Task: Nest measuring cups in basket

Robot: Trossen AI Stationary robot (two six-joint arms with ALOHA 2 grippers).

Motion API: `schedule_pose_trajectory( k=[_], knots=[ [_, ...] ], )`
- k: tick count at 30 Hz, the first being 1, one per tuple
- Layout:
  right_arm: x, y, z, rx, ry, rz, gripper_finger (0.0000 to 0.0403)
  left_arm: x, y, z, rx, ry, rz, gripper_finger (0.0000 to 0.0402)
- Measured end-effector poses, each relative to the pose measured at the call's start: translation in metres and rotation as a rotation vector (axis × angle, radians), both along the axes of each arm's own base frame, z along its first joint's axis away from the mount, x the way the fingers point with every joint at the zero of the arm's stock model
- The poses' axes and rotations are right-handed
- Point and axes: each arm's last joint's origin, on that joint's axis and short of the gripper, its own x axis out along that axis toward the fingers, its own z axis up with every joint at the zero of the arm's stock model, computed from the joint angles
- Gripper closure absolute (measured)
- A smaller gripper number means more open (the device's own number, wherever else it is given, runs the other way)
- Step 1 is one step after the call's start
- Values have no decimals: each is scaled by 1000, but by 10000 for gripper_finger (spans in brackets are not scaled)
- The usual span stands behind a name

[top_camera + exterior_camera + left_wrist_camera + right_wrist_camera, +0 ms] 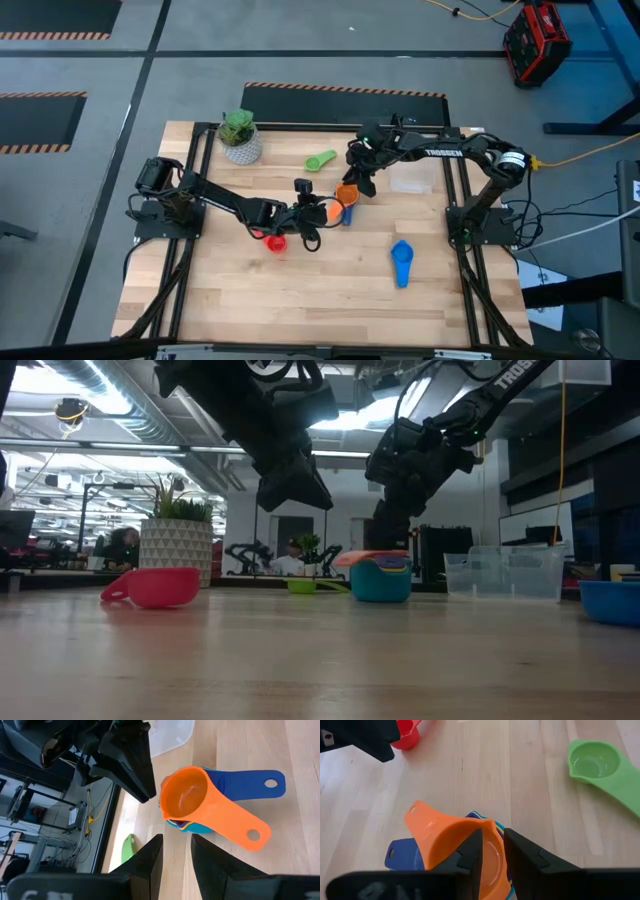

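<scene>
Two grippers meet near mid-table over a stack of cups. The stack [200, 805] has an orange cup [187, 797] on top, a dark blue handle [250, 785] sticking out beneath, plus slivers of yellow and teal rims between; how many cups sit under the orange one can't be made out. In the low view the stack [381, 578] reads as a teal body w/ orange lid-like rim, standing on the table, not in the basket.

Right gripper [492, 855] is right at the orange cup: its fingers straddle the rim w/ a narrow gap, but whether they actually pinch the wall is hidden by the fingers themselves, so can't tell if it's gripped. Left gripper [175, 852] hangs just beside the stack, fingers a small way apart, nothing between them.

Other cups lie loose:
- red cup [275, 241] near the left gripper, partly covered by the arm from above; clearer in low view [152, 587].
- green cup [600, 767] toward the table's back, handle cut off in the right wrist view.
- blue cup [401, 262] alone toward the front right; low view shows only its edge.

Basket [410, 182] is hard to see from above, a faint clear shape by the right arm; low view shows it [505, 572] standing well apart from the stack. Contents not discernible.

A potted plant [239, 137] stands at back left.
</scene>
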Motion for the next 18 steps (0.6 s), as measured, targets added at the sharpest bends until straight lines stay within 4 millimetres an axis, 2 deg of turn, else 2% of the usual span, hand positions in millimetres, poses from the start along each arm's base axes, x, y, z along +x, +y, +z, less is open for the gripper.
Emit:
schedule_pose_trajectory(
  k=[10,18],
  knots=[
    [1,1,2,35,1,-40,319,0,1,0,-31,-27,24,308],
    [-10,12,31,80,-41,-31,319,1,13,0,-101,-90,108,308]
  ],
)
